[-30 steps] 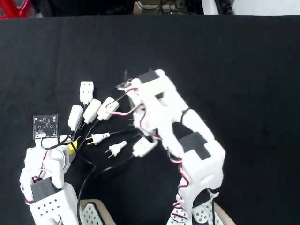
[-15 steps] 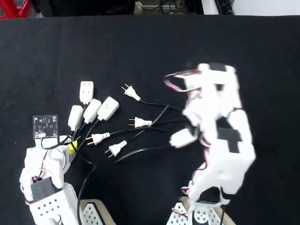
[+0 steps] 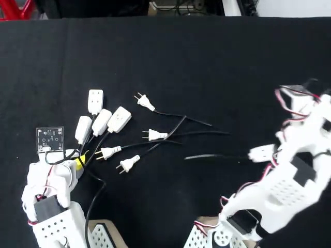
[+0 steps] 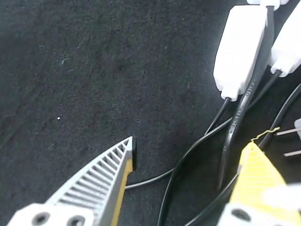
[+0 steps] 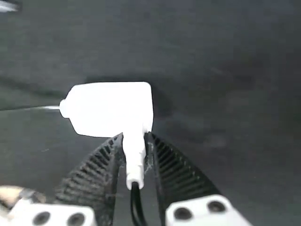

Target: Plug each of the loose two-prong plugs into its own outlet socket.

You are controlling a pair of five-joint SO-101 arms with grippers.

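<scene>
- Plugs: we count four loose plugs [image 3: 155, 135] lying flat just beside the socket cluster [image 3: 102, 122], prongs pointing roughly toward the cluster's side, none seated.
- The socket cluster is four white sockets fanned together. Taken as receptacles, we judge all four unfilled, since every plug lies apart from them.
- A fifth unit, the held socket [image 5: 110, 109], sits well apart from the cluster, beyond the plugs. Its black cord [image 3: 207, 156] runs back toward the cluster.
- The right gripper [image 5: 134, 137] is clenched on a plug seated in the held socket.
- The left gripper [image 4: 190, 144] stands spread and grasps nothing, just beside the cluster, with cords running between its fingers.
- Step in hand, in our judgement, is to carry the held socket and its seated plug off to the right, away from the others. To do it well:
  - keep the grip on the seated plug's body;

  - watch that the cord does not drag neighbouring plugs.
- The table [image 3: 207, 62] is black. A small circuit board is mounted on the left arm, just beside the cluster.
</scene>
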